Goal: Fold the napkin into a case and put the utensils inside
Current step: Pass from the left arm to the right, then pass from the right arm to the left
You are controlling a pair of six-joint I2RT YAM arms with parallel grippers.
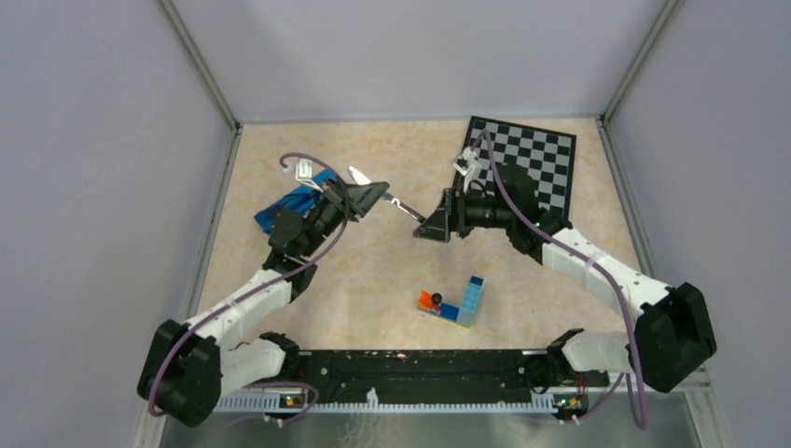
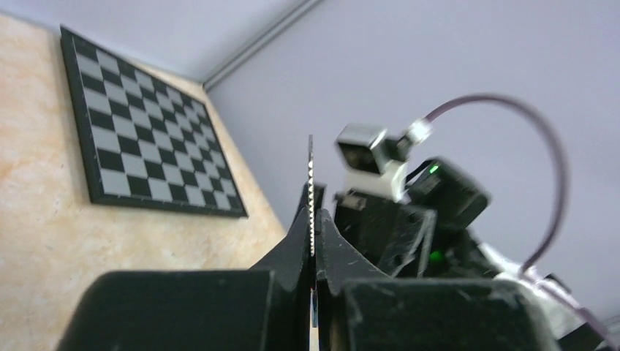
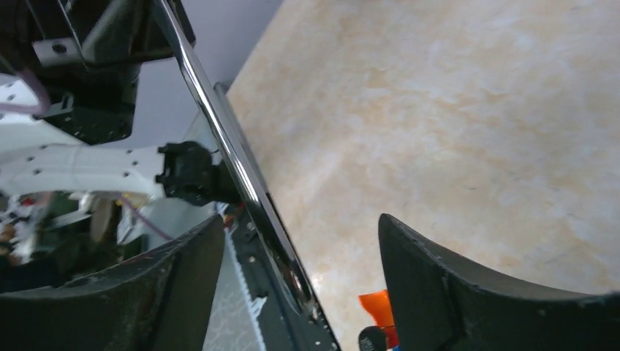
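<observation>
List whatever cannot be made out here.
1. Top view: the napkin lies mostly under the left arm, so its fold state is hidden.
2. Left wrist view: the knife shows edge-on only, and the shut jaws hide its lower part.
3. Right wrist view: the metal utensil is cut off by the top edge and blurred; fork or knife is unclear.

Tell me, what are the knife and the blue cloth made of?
The knife looks like metal: thin, silvery, with a toothed edge. The blue cloth looks like thin fabric, a little shiny, but it is partly hidden, so that is less sure.
</observation>
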